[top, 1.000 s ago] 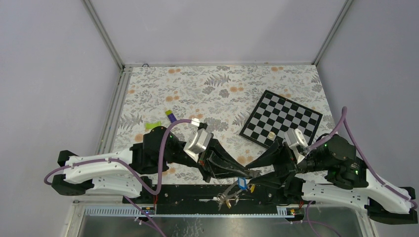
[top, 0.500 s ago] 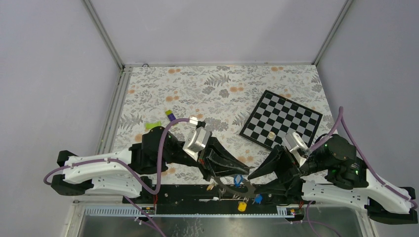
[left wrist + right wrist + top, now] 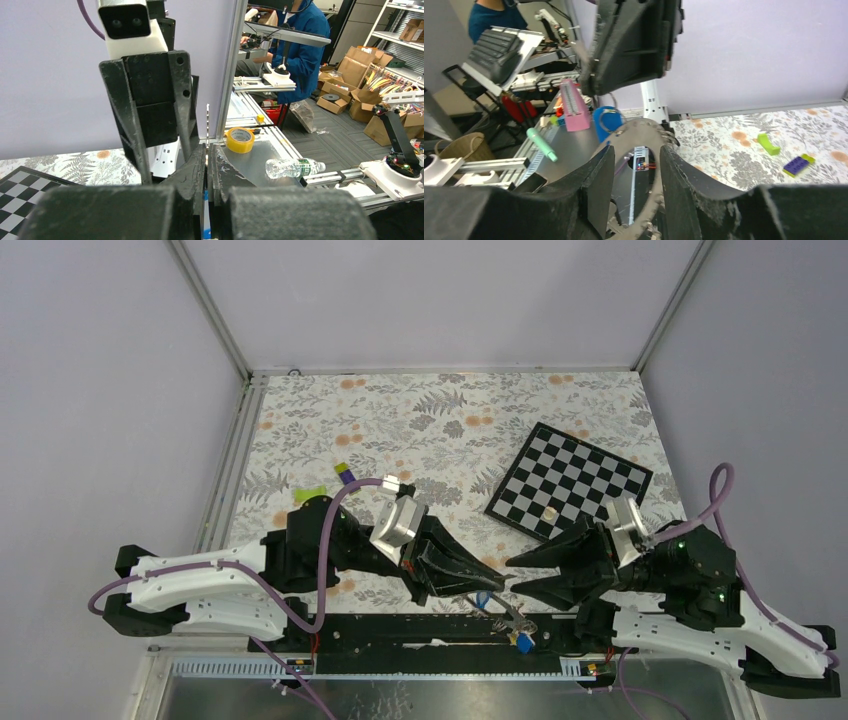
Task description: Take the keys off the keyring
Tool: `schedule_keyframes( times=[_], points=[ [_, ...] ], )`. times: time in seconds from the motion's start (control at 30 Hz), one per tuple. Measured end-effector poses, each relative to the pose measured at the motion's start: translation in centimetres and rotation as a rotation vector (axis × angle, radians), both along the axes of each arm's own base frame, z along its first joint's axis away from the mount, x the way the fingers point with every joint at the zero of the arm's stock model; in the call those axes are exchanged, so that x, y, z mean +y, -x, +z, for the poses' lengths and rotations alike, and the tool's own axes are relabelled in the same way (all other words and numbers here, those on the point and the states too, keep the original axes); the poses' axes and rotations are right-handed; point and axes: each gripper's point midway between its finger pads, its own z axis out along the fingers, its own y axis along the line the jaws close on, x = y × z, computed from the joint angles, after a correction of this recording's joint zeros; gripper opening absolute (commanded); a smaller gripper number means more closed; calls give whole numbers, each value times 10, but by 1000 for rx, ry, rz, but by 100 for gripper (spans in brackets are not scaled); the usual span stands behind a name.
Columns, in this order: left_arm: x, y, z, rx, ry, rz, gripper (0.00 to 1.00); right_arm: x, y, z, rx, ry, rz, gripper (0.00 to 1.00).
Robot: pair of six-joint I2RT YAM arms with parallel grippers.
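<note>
Right wrist | left jaws clenched on a key (keyring (image 3: 621,143) hanging from it) | right jaws parted, apparently empty

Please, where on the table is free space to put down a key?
Free: the flowered cloth along the far edge, and its middle between the purple block and the chessboard. Crowded: the near edge, where the left pincer and right pincer meet at the keyring.

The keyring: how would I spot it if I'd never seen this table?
Find the flowery table, then its near edge. There the left claw pinches one key on the keyring: one big flat grey ring with a wide hole, far bigger than the little keys hanging from it.
</note>
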Motion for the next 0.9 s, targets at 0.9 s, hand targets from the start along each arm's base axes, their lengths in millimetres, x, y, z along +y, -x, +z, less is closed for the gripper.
schedule_keyframes(
  times=[0.9],
  points=[
    [-1, -1, -2, 0, -3, 3, 0, 25, -4, -1, 2, -73, 29, 50]
  ],
)
